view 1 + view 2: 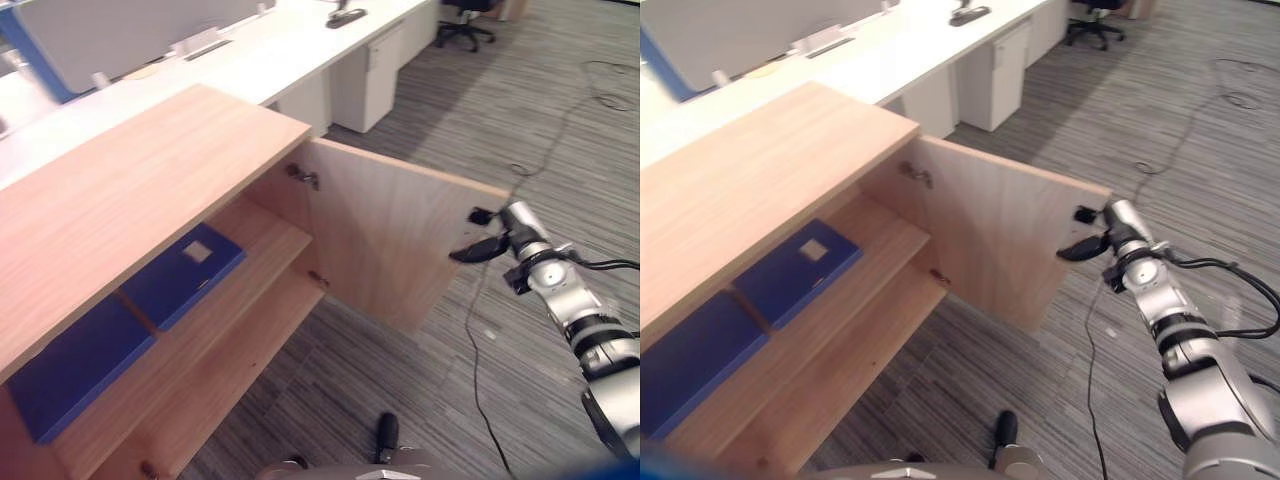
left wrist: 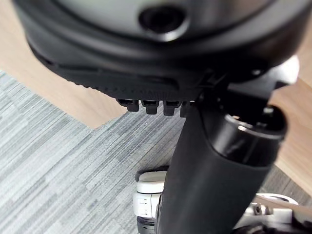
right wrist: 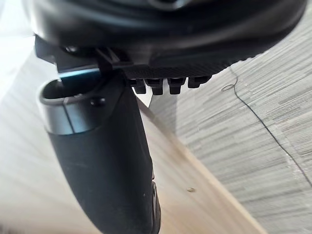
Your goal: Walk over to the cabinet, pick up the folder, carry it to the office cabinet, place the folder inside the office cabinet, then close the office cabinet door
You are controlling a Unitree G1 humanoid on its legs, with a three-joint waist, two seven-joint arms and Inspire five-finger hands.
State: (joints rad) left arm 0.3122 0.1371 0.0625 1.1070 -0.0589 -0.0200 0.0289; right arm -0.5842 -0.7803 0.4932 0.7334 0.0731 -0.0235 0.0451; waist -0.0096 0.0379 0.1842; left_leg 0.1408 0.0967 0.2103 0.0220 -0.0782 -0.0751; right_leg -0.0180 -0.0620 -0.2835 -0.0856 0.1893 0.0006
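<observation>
The open cabinet door [image 1: 400,240] stands between the right robot hand [image 1: 478,250] and the shelves [image 1: 270,240].

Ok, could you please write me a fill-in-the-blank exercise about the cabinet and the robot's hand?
1. The door of the cabinet stands ____.
2. Two ____ folders lie on the upper shelf inside.
3. The robot's ____ hand is by the door's free edge.
4. The floor is covered with grey striped ____.
Missing words: open; blue; right; carpet.
</observation>
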